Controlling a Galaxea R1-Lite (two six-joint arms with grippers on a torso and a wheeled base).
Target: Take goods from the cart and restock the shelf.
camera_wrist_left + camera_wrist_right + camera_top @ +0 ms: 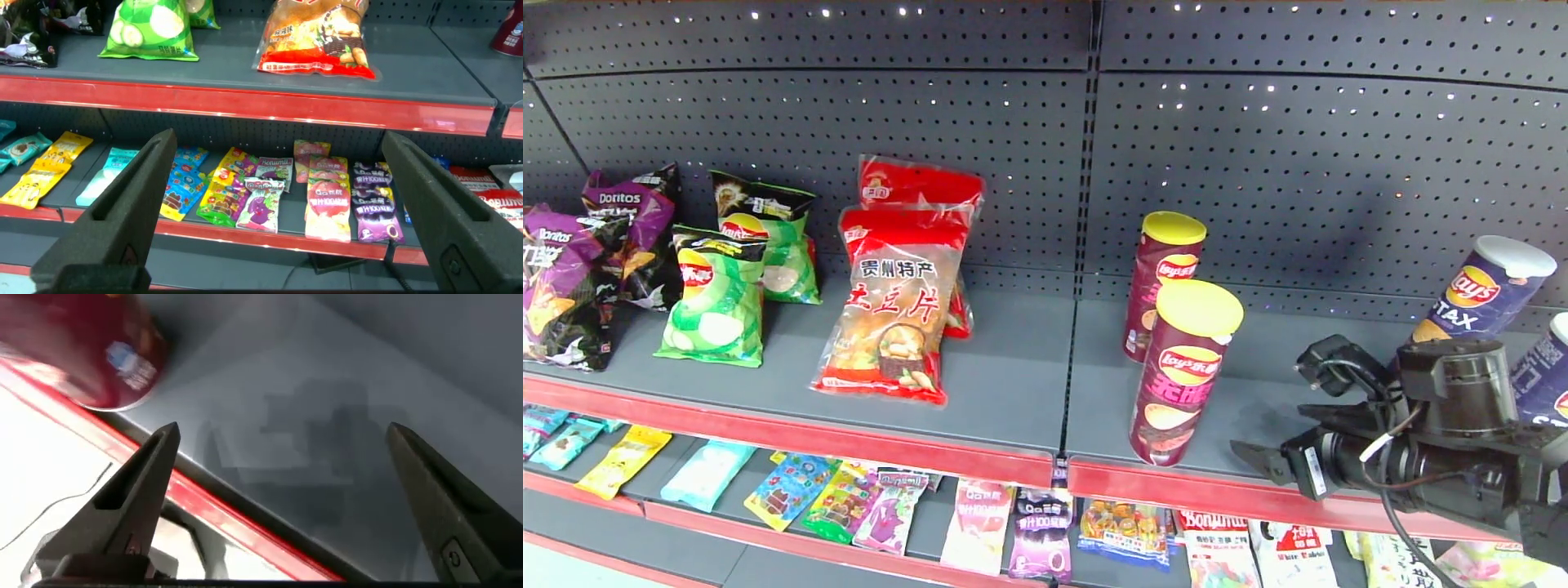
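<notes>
The right claw (1258, 451) hangs at the front lip of the upper shelf (1013, 384), pointing toward the front maroon can (1186, 371) and just beside its base without touching it. In the right wrist view this claw (282, 433) is released, its 2 fingers (139, 498) spread wide with nothing between them, and the can's bottom (90, 351) sits beyond one fingertip above the shelf's red edge (204, 498).

The front maroon can stands upright near the shelf's front edge. A second maroon can (1164, 282) stands upright behind it. 2 blue cans (1486, 290) stand upright at the far right of the same shelf, behind the right arm.

The left claw (278, 139) is also released and holds nothing. It faces the lower shelf (245, 237), where small candy packets (261, 200) lie in rows.

Further left on the upper shelf stand 2 red bags (894, 318) one behind the other, then 2 green bags (715, 298), then purple bags (564, 278) at the far left
</notes>
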